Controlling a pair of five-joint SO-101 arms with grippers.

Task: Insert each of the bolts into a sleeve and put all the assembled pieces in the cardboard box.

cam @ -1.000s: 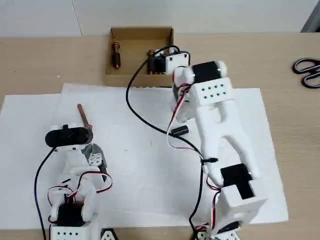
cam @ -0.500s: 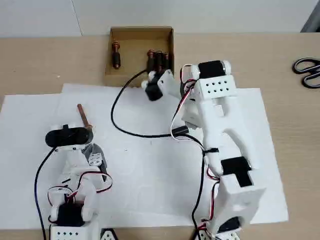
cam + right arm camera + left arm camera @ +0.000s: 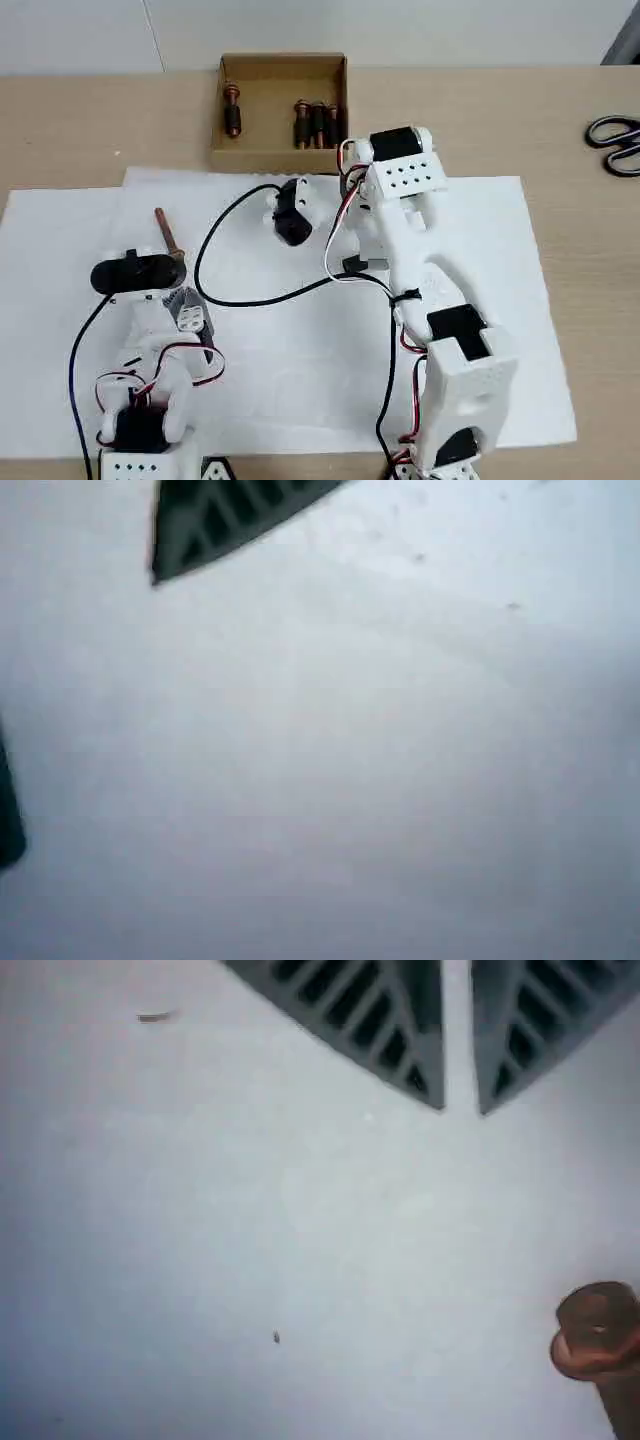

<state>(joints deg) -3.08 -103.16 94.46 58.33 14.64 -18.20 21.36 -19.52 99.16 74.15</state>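
Note:
The cardboard box point(image 3: 283, 158) at the table's far side holds one assembled piece point(image 3: 232, 108) on its left and several more point(image 3: 318, 123) on its right. A bare copper bolt point(image 3: 167, 232) lies on the white paper; its head point(image 3: 597, 1335) also appears in the left wrist view. My left gripper point(image 3: 188, 310) point(image 3: 460, 1108) hovers low over the paper just short of that bolt, its fingers shut with only a slit between them and nothing held. My right gripper point(image 3: 287, 212) hangs over the paper in front of the box, open and empty; one dark fingertip point(image 3: 215, 525) is visible.
A large white paper sheet point(image 3: 300, 400) covers the table's middle. Scissors point(image 3: 615, 143) lie at the far right on the bare wood. A black cable point(image 3: 215, 290) from the right arm loops across the paper between the two arms.
My right gripper has pulled back out of the box's right side, toward the front and left over the paper, leaving the assembled pieces in the box. The left arm has stayed still.

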